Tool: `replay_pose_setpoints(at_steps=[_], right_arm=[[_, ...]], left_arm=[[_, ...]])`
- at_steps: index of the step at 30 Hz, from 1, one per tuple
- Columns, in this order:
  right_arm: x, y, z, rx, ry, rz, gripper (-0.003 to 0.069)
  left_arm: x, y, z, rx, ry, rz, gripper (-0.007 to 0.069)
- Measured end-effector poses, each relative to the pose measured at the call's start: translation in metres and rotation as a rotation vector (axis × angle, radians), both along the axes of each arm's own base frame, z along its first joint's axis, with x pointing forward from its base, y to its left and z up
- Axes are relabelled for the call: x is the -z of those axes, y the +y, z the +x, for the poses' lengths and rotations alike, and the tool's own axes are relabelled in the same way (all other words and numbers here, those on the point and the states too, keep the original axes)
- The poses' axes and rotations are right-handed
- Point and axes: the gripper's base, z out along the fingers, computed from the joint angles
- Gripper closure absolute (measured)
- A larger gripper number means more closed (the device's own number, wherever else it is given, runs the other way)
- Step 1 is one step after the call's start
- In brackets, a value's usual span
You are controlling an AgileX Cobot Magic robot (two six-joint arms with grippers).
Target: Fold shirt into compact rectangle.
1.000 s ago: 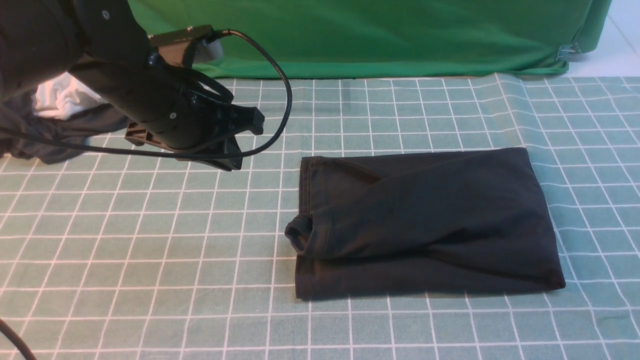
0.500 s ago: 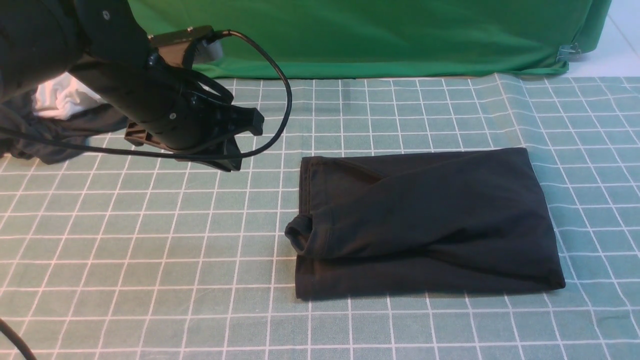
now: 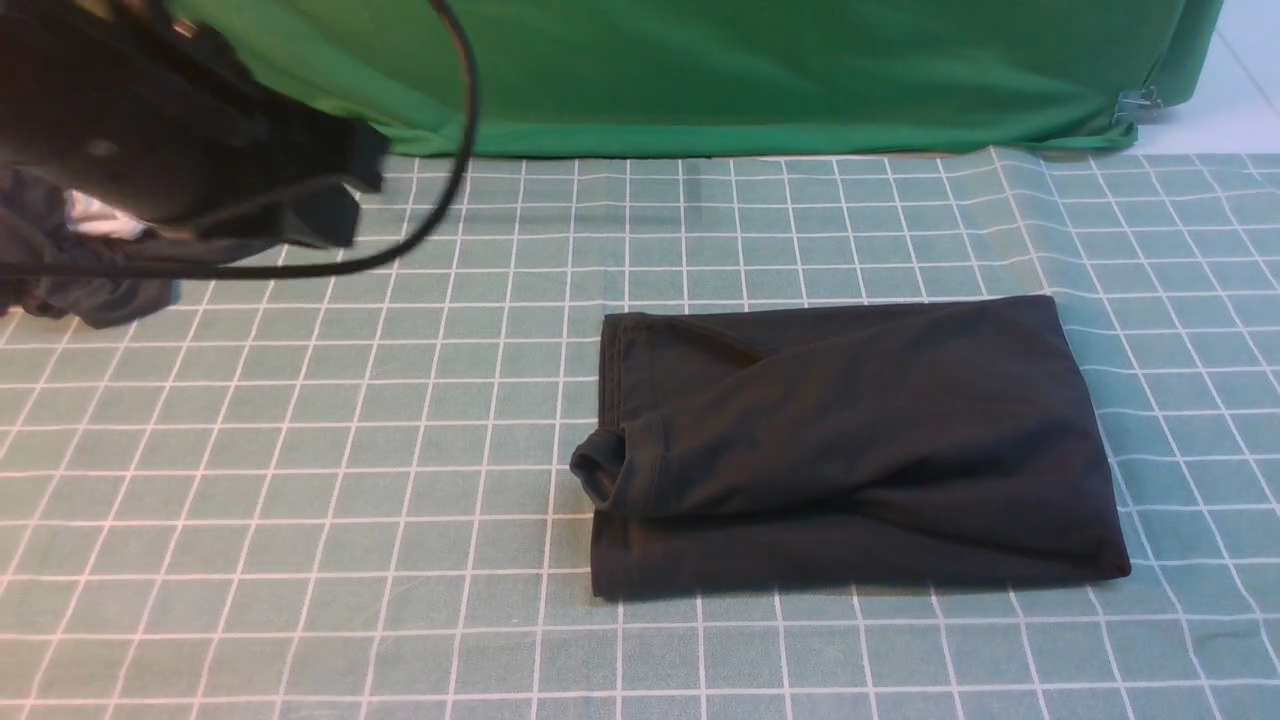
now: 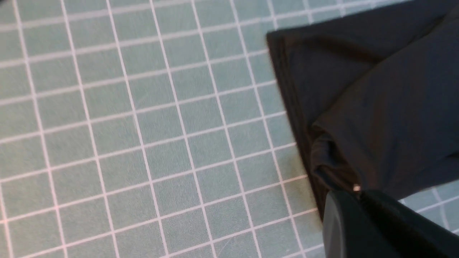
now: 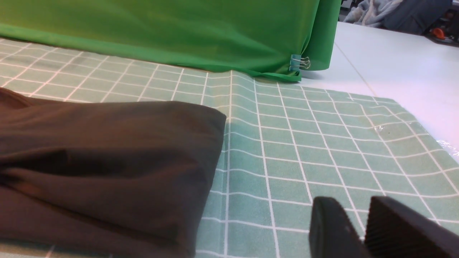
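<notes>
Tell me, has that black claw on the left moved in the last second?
Yes. The left claw has pulled back toward the robot's left and away from the folded shirt, which lies unmoved on the checked cloth.

Table covered by a green gridded cloth [image 3: 300,500], bearing a folded black shirt [image 3: 850,440] and a bunched dark garment [image 3: 90,295] at far left.
</notes>
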Motion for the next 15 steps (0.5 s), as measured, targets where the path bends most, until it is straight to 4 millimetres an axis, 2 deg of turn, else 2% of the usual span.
replay_pose_setpoints(at_steps=[1,2,4,6,7,11,13,15], right_arm=[[0.000,0.000,0.000,0.000,0.000,0.001,0.0492],[0.000,0.000,0.000,0.000,0.000,0.001,0.0491],[0.000,0.000,0.000,0.000,0.000,0.001,0.0475],[0.000,0.000,0.000,0.000,0.000,0.001,0.0470],[0.000,0.000,0.000,0.000,0.000,0.001,0.0466],[0.000,0.000,0.000,0.000,0.000,0.001,0.0462],[0.000,0.000,0.000,0.000,-0.001,0.002,0.0457],[0.000,0.000,0.000,0.000,-0.001,0.003,0.0452]], left_arm=[[-0.010,0.003,-0.015,0.000,-0.046,-0.010,0.0608],[-0.010,0.003,-0.015,0.000,-0.046,-0.010,0.0608],[-0.022,0.011,-0.050,-0.010,-0.143,-0.037,0.0608],[-0.022,0.014,-0.063,-0.018,-0.174,-0.051,0.0608],[-0.018,0.019,-0.088,-0.033,-0.224,-0.080,0.0608],[0.003,0.025,-0.123,-0.054,-0.295,-0.150,0.0608],[0.031,0.028,-0.147,-0.063,-0.335,-0.224,0.0608],[0.049,0.029,-0.161,-0.070,-0.358,-0.272,0.0608]])
